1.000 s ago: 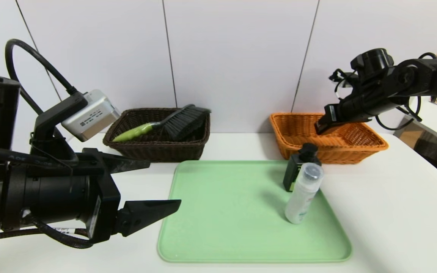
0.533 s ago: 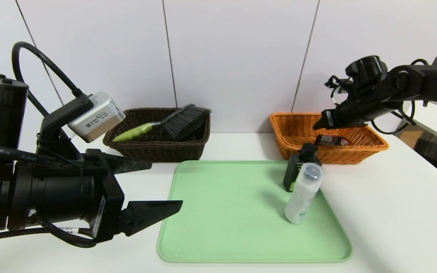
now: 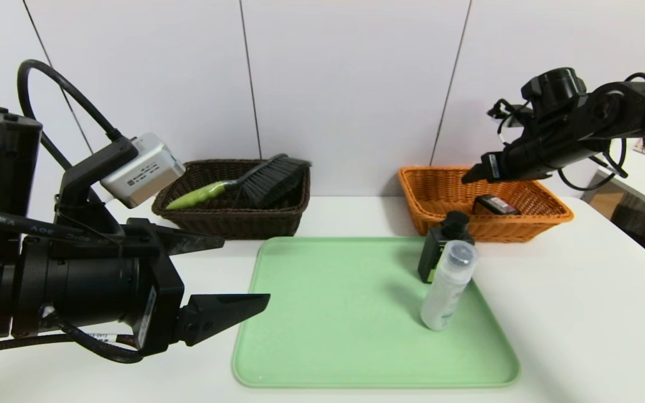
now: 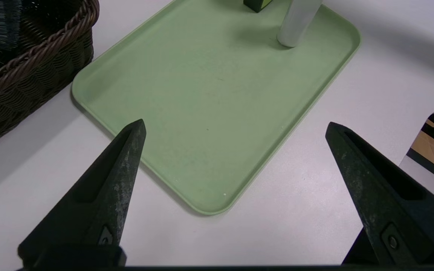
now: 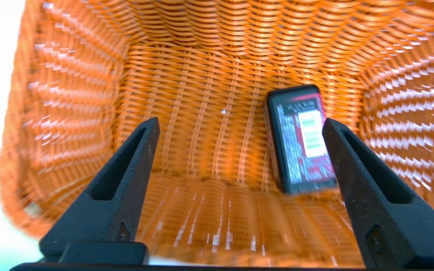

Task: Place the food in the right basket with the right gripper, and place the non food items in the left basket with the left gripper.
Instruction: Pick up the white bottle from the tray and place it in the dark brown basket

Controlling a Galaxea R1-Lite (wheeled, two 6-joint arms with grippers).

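Right pincer hangs released above the shallow orange wicker basket, since the small black packet you carried lies inside. Your left pincer waits spread wide by the green tray, ready for the white bottle and dark green pump bottle.

My left gripper has matte black, scuffed wedge fingers. A silver box-shaped camera with black looping cable sits above. My right arm is black with cable loops.
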